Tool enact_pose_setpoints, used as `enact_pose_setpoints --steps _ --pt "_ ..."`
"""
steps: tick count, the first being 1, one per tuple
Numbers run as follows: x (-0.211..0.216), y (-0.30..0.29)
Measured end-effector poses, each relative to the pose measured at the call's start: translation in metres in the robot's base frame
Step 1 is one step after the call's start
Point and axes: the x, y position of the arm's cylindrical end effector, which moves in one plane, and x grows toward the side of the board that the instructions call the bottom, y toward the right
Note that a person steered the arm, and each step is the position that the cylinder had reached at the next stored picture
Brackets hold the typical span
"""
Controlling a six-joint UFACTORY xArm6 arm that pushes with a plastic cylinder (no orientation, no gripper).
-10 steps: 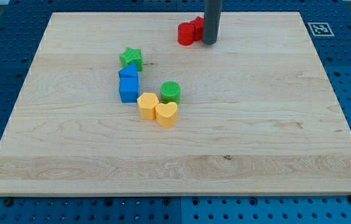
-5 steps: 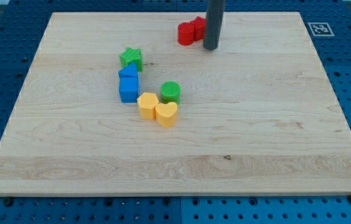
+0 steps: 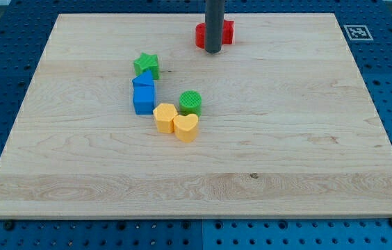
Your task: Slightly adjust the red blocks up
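My tip (image 3: pixel 213 51) sits right in front of the two red blocks (image 3: pixel 226 32), no pincer here, just the rod.

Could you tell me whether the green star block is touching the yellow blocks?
No, the green star block sits apart from the yellow blocks, with the blue blocks between them.

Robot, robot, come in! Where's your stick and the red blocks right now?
My tip down in front of the red blocks, rod hiding their middle. Reds near the board's top edge. Nothing in the way; other blocks far off.
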Motion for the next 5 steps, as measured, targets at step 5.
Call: enact_pose_setpoints --steps 5 --pt "0.019 0.002"
